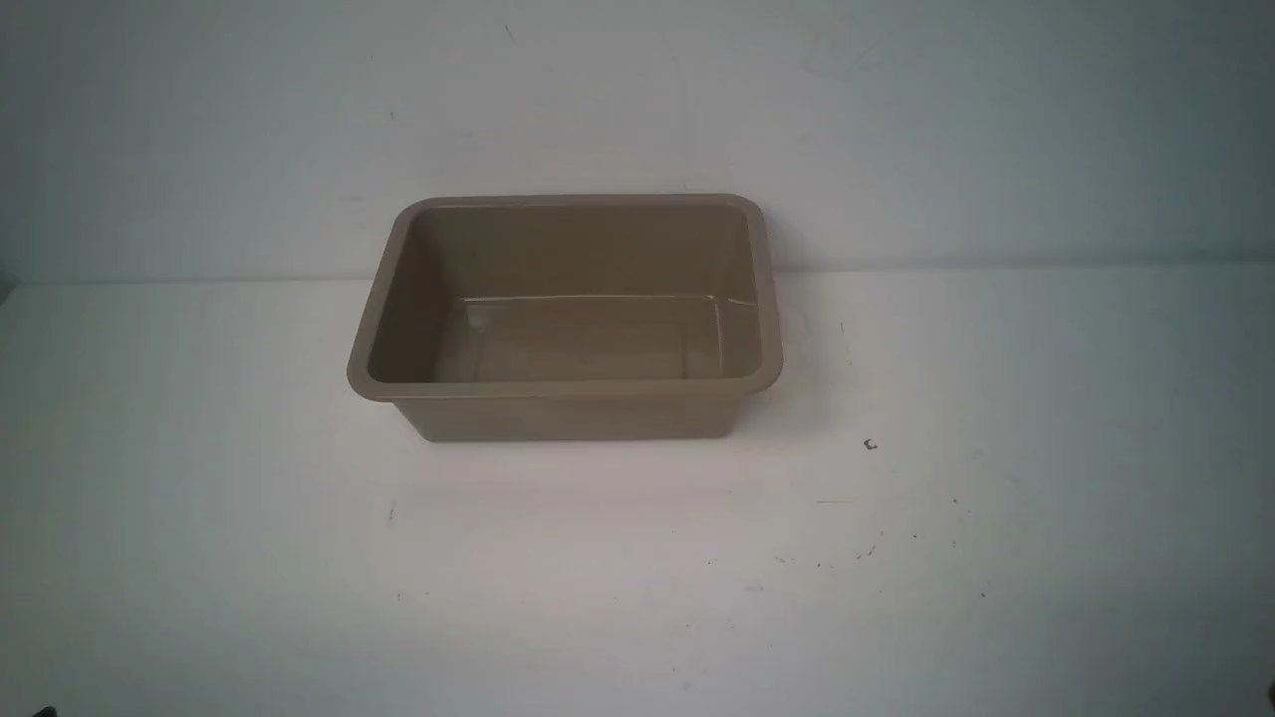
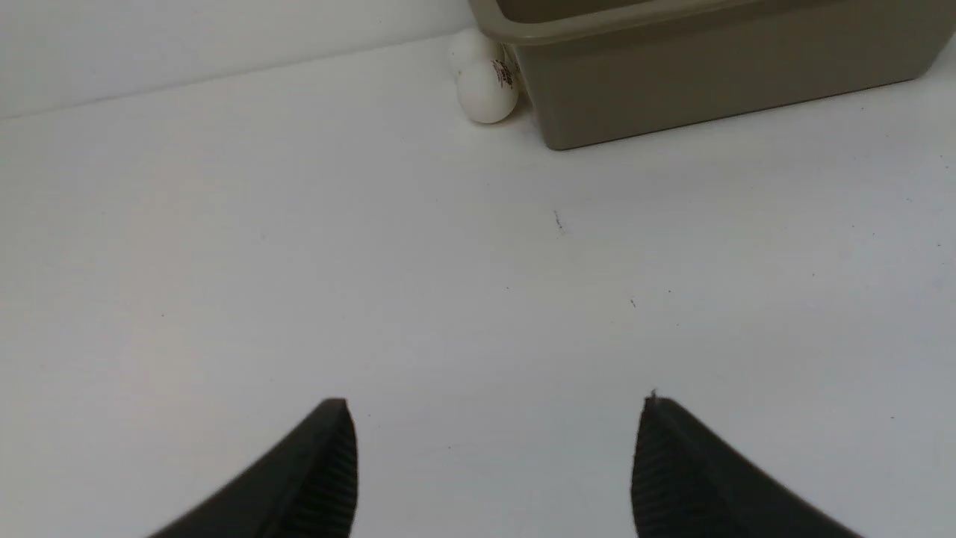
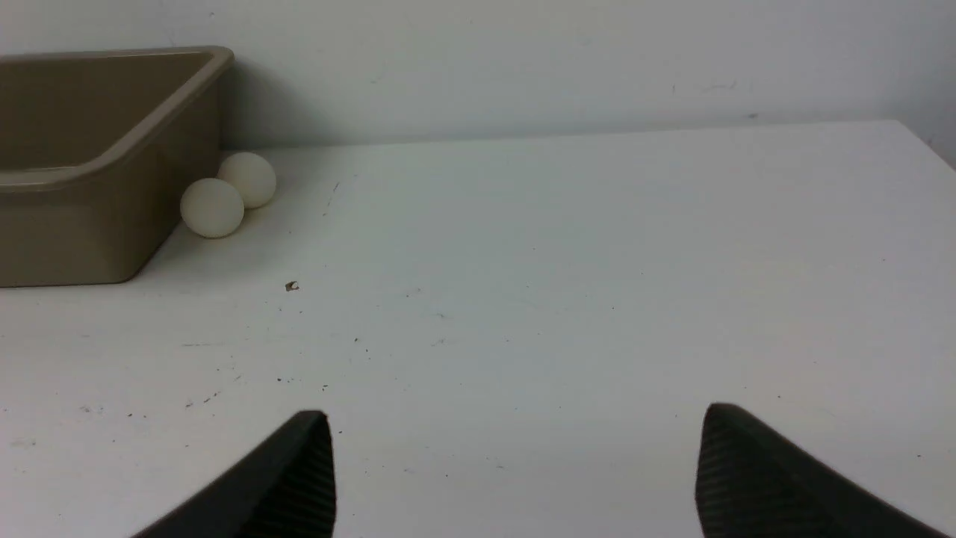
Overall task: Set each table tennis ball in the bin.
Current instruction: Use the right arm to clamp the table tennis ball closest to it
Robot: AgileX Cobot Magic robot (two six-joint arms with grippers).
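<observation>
The tan-brown bin (image 1: 568,390) stands at the back middle of the white table, its inside empty. In the left wrist view, two white table tennis balls lie against one side of the bin (image 2: 709,82): one with a dark logo (image 2: 485,96) and one behind it (image 2: 469,49). In the right wrist view, two more balls (image 3: 212,208) (image 3: 248,179) lie touching beside the bin's other side (image 3: 75,217). The balls do not stand out in the front view. My left gripper (image 2: 497,407) and right gripper (image 3: 515,418) are open and empty over bare table, well short of the balls.
The white table (image 1: 637,558) meets a pale wall just behind the bin. A small dark speck (image 1: 871,444) lies to the right of the bin and also shows in the right wrist view (image 3: 292,286). The table's right edge shows in the right wrist view (image 3: 926,146).
</observation>
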